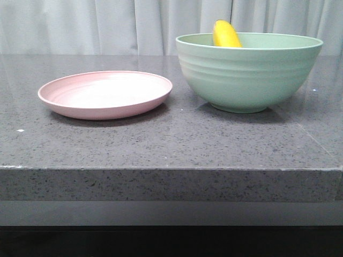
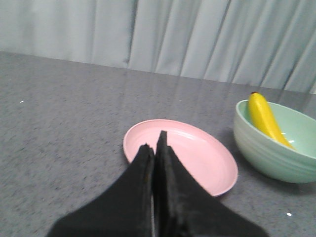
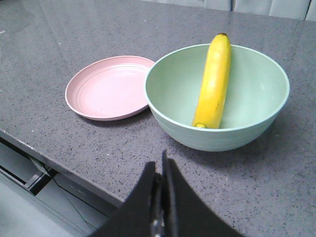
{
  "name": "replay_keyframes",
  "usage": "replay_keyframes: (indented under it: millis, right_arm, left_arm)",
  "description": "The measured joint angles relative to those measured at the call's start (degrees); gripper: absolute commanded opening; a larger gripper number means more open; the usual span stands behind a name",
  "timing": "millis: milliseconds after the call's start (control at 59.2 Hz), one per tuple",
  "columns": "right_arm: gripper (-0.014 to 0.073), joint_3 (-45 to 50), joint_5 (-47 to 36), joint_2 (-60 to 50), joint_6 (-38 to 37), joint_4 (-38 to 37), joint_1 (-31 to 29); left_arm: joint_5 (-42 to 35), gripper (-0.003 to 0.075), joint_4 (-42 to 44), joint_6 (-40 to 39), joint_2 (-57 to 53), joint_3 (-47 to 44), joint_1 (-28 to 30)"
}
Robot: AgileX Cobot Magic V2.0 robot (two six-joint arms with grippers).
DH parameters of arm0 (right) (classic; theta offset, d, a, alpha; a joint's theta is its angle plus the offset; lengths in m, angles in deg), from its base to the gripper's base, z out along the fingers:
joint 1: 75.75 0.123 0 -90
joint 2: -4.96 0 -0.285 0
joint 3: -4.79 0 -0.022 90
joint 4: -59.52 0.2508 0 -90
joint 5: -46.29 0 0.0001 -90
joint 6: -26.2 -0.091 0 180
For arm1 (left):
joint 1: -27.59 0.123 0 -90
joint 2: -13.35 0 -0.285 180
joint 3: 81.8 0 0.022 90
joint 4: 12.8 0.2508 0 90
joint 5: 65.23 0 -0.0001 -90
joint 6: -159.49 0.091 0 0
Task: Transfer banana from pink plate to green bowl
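Note:
The banana (image 1: 225,33) leans inside the green bowl (image 1: 249,75) at the right of the counter, one end poking above the rim. It also shows in the right wrist view (image 3: 214,81) and the left wrist view (image 2: 264,119), resting against the bowl's wall (image 3: 256,94) (image 2: 266,153). The pink plate (image 1: 105,94) lies bare to the bowl's left (image 2: 197,158) (image 3: 109,88). My left gripper (image 2: 154,143) is shut and empty above the plate's near rim. My right gripper (image 3: 160,165) is shut and empty, back from the bowl near the counter's edge. Neither gripper shows in the front view.
The grey speckled stone counter (image 1: 171,144) has its front edge close below the plate and bowl. Pale curtains (image 1: 107,24) hang behind it. The counter's edge and a drop below it show in the right wrist view (image 3: 44,163).

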Motion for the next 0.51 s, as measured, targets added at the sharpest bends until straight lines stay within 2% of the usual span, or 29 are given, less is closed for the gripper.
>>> replay_keyframes:
  millis: [68,186,321,507]
  right_arm:
    - [-0.0069,0.0,0.1,0.0,0.0,0.0,0.0]
    - [-0.0069,0.0,0.21,0.0,0.0,0.0,0.0]
    - [-0.0069,0.0,0.21,0.0,0.0,0.0,0.0]
    - [-0.0069,0.07,0.21,0.0,0.0,0.0,0.0]
  left_arm:
    - [0.0,-0.002,7.94,-7.22,-2.95,-2.35,0.0]
    - [-2.03,-0.002,14.32,-10.77,-5.42,-6.67,0.0]
    - [-7.6,-0.002,16.9,-11.4,-8.05,-12.58,0.0]
    - [-19.49,-0.002,17.09,-11.62,-13.3,-22.01,0.24]
